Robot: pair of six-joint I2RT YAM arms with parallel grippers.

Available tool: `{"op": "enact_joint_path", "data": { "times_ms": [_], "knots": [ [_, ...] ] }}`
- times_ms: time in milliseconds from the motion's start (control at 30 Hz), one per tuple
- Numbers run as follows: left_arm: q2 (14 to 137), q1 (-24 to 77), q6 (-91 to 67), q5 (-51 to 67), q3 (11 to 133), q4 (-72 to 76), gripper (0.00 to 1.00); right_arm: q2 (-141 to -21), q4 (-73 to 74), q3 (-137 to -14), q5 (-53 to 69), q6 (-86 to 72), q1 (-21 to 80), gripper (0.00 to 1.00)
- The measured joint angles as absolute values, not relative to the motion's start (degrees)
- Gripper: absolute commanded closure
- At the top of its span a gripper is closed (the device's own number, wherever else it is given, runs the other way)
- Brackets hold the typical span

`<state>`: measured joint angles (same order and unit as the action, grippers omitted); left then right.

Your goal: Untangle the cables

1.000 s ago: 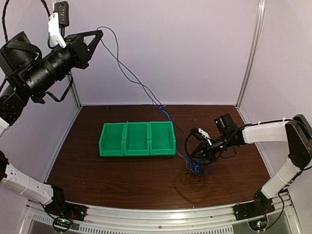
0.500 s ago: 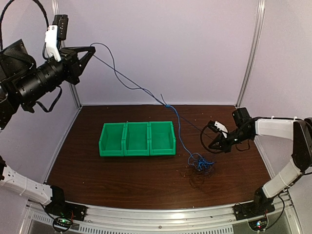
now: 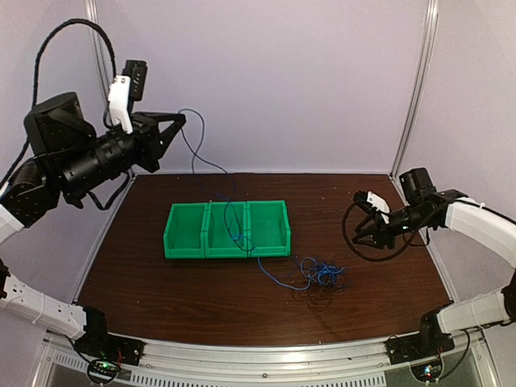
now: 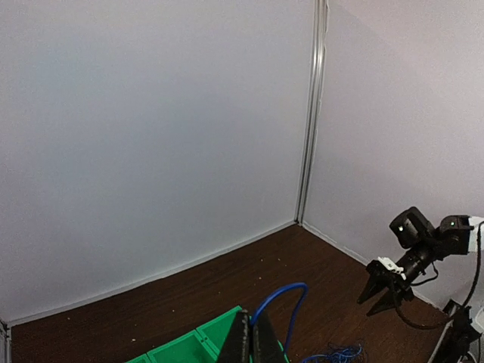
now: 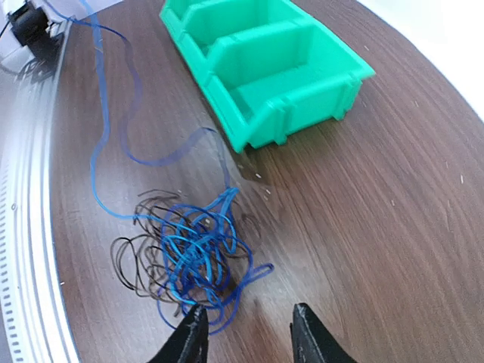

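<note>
The cables lie as a tangle (image 3: 321, 276) on the brown table, right of the green bins: bright blue loops (image 5: 193, 253) mixed with thin black ones (image 5: 128, 265). One long blue strand (image 3: 234, 218) rises from the tangle, crosses the bins and reaches my left gripper (image 3: 179, 122), held high at the back left. That gripper (image 4: 253, 344) is shut on the blue strand (image 4: 286, 296). My right gripper (image 3: 364, 234) hovers to the right of the tangle. In the right wrist view the right gripper (image 5: 249, 336) is open, with nothing between its fingers.
A row of three joined green bins (image 3: 185, 246) stands mid-table; its right end (image 5: 302, 98) is close to the tangle. Pale walls enclose the back and both sides. A metal rail (image 3: 266, 359) runs along the near edge.
My right gripper opened, let go of the cables and pulled back to the right. The left gripper came down and to the right, so the taut blue strand now sags across the bins.
</note>
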<state>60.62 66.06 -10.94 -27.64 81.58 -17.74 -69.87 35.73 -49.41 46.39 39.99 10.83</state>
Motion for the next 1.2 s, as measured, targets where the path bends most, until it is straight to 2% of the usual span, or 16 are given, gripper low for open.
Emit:
{"op": "enact_joint_path", "data": {
  "times_ms": [133, 233, 567, 733, 800, 833, 933, 1000, 1200],
  "knots": [
    [63.3, 66.1, -13.6, -25.2, 77.0, -18.3, 1.00, -66.1, 35.8, -50.0, 44.3, 40.8, 23.2, 0.47],
    [63.6, 66.1, -14.9, -24.6, 76.2, -18.6, 1.00, -67.0, 35.4, -50.0, 41.9, 41.4, 30.0, 0.43],
    [58.2, 66.1, -17.5, -26.7, 72.8, -16.7, 1.00, -82.3, 34.3, -50.8, 30.7, 47.0, 43.9, 0.43],
    [57.4, 66.1, -18.4, -27.7, 70.4, -16.7, 1.00, -87.4, 33.6, -54.3, 27.6, 48.1, 47.5, 0.44],
    [57.0, 66.1, -18.4, -28.1, 69.7, -16.8, 1.00, -89.4, 32.8, -55.7, 26.8, 48.2, 48.2, 0.49],
    [56.9, 66.1, -18.4, -28.4, 69.6, -16.9, 1.00, -90.5, 32.4, -56.2, 26.5, 48.2, 48.4, 0.55],
    [56.4, 66.1, -18.1, -29.0, 69.7, -16.8, 1.00, -93.2, 31.2, -56.5, 25.0, 48.2, 48.9, 0.79],
    [56.3, 66.1, -17.6, -29.6, 70.2, -17.1, 1.00, -94.7, 30.4, -56.2, 23.6, 48.4, 48.9, 0.98],
    [56.9, 66.1, -13.4, -32.8, 78.0, -19.7, 1.00, -93.4, 29.1, -51.6, 20.2, 49.6, 46.5, 1.00]
  ]
}}
